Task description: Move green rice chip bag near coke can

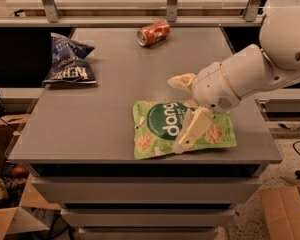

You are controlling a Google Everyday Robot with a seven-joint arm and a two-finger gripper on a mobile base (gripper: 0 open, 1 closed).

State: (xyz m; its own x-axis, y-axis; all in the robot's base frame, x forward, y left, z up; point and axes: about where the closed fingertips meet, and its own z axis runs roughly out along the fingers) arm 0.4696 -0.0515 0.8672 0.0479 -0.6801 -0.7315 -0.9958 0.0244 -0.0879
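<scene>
Grey covered the table, whose front edge ran nearest the camera, with a cardboard box on the floor below its right corner. Close to that front edge, right of centre, the green rice chip bag lay flat with its printed face up. The gripper was directly over the bag with its two cream fingers spread wide and nothing clasped between them. One finger slanted down across the bag's right half; whether it pressed on the bag could not be told. The other finger pointed left, just past the bag's far edge. The white arm reached in from the right. Farther back at the left edge sat a dark blue chip bag. The coke can lay on its side near the far edge, well apart from the green bag.
</scene>
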